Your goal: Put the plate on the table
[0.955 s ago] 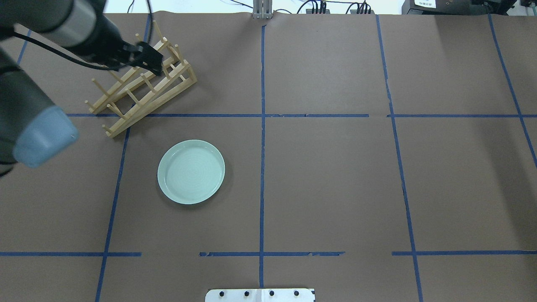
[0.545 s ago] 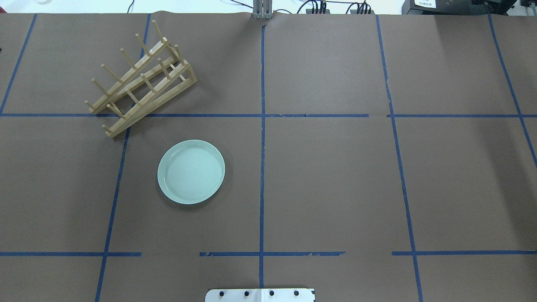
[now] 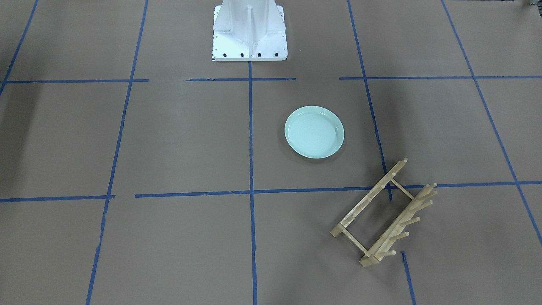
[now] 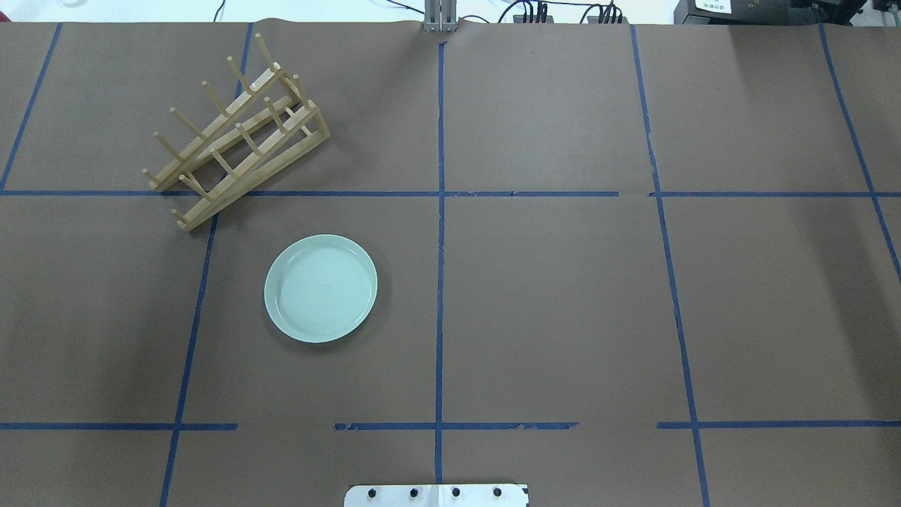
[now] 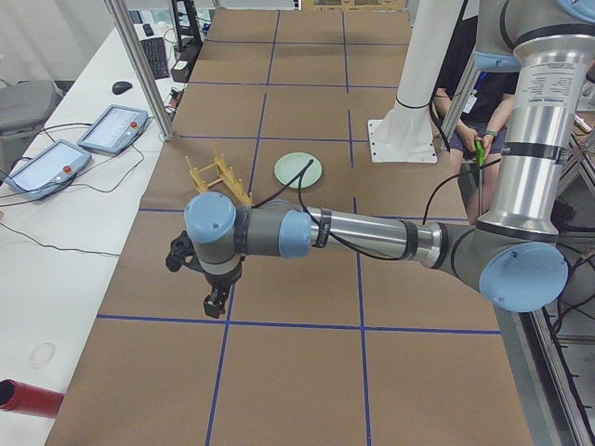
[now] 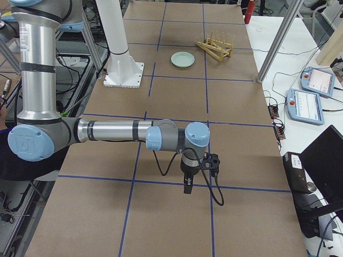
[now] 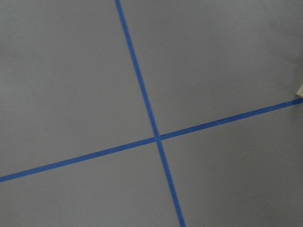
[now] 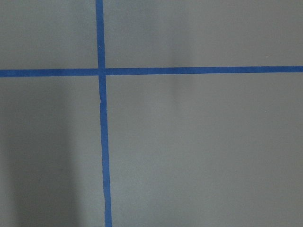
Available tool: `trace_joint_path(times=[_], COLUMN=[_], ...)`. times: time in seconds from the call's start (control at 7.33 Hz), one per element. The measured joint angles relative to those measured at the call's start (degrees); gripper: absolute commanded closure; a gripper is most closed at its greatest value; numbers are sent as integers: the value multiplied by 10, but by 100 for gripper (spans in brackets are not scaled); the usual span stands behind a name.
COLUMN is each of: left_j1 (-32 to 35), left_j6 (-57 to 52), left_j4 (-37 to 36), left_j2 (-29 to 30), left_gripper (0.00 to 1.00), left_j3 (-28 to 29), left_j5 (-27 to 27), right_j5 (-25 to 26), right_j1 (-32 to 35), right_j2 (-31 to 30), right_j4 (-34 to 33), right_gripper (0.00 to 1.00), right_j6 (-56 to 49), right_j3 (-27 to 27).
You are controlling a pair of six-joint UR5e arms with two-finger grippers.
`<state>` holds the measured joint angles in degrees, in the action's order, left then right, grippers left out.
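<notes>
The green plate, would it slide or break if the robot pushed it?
The plate looks glossy and lies flat on the table, so it would probably slide, not tip. It looks stiff, maybe ceramic, so it could chip if dropped.

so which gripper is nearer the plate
Left. The left gripper hovers over the plate's half of the table; the right gripper is over the other half, near the far end.

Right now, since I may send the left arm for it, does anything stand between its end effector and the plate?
Nothing visible does. Only bare table lies between the left end effector and the plate. The wooden rack stands off to one side of that line.
</notes>
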<state>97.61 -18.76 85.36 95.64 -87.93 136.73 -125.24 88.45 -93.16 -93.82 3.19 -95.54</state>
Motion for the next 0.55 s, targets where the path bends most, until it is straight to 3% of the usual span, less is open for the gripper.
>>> trace_joint_path(times=[0.55], left_j1=[-1], left_j6=[52], left_j4=[7], left_j2=[-33], left_gripper=[0], left_j3=[-7], left_j5=[-2], right_j5=[0], right_j1=[0], right_j2=[0], right_j4=[0], right_gripper=[0], right_j6=[0], right_j3=[0])
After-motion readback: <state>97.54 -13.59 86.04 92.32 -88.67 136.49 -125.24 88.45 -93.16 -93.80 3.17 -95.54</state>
